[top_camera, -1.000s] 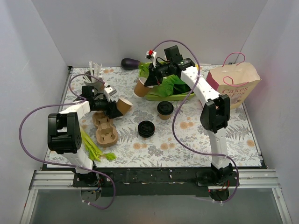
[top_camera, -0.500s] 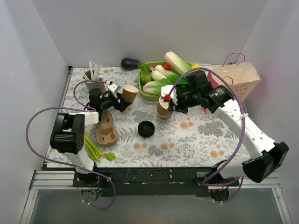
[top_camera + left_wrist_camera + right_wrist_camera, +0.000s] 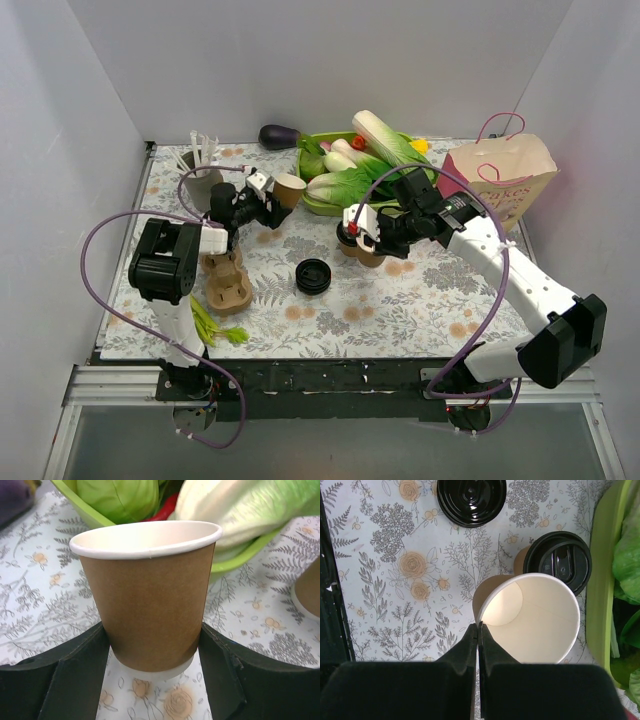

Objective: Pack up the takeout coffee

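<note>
My left gripper (image 3: 265,207) is shut on the sides of an open tan paper cup (image 3: 289,188), held upright at the mat just in front of the green tray; the left wrist view shows the cup (image 3: 147,595) between both fingers (image 3: 80,670). My right gripper (image 3: 366,233) pinches the rim of a second open cup (image 3: 373,254), cream inside (image 3: 535,620), with its fingertips (image 3: 478,630) closed on the rim. A lidded cup (image 3: 347,237) stands right beside it (image 3: 559,566). A loose black lid (image 3: 313,275) lies on the mat (image 3: 471,500).
A brown pulp cup tray (image 3: 225,275) lies left of the lid. A grey cup of white sticks (image 3: 203,165) stands back left. A green tray (image 3: 345,207) of vegetables, an eggplant (image 3: 278,135) and a paper bag (image 3: 500,178) line the back. Celery (image 3: 205,320) lies front left.
My right arm swung its open cup from in front of the green tray to beside the lidded cup. My left gripper carried its cup back and right, turning it upright.
</note>
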{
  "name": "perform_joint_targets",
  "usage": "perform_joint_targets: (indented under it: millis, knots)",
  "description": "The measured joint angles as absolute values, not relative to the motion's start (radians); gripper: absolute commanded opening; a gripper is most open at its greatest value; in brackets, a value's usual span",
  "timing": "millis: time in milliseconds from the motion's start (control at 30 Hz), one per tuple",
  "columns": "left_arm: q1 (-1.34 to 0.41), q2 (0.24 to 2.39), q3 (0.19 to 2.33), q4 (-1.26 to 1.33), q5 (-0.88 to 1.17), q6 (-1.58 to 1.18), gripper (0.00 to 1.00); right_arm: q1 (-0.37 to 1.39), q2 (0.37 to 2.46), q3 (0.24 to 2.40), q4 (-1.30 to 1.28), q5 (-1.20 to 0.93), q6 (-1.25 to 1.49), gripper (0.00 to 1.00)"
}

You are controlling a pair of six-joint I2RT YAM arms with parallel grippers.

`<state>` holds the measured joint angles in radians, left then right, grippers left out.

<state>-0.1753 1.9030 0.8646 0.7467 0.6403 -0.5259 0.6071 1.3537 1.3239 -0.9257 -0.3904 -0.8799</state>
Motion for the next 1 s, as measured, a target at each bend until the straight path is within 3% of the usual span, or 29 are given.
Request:
perform_joint_targets:
  millis: [367, 600, 900, 967, 1000]
  knots:
    - [-0.178, 1.937, 0.935, 0.705, 0.681, -0.434, 0.7, 0.607, 1.322, 1.207, -0.935, -0.368, -0.947, 0.01]
    - [-0.179, 1.994, 1.077, 0.482, 0.797, -0.323, 0.76, 0.607, 1.316, 1.186, -0.937, -0.365, -0.945, 0.01]
    - [-0.187, 2.009, 1.112, 0.333, 0.826, -0.295, 0.78, 0.607, 1.324, 1.181, -0.933, -0.365, -0.934, 0.01]
    - [-0.187, 2.009, 1.115, 0.311, 0.823, -0.293, 0.81, 0.607, 1.332, 1.179, -0.932, -0.366, -0.934, 0.01]
    - [-0.187, 2.009, 1.115, 0.297, 0.82, -0.29, 0.98, 0.607, 1.334, 1.174, -0.928, -0.366, -0.934, 0.01]
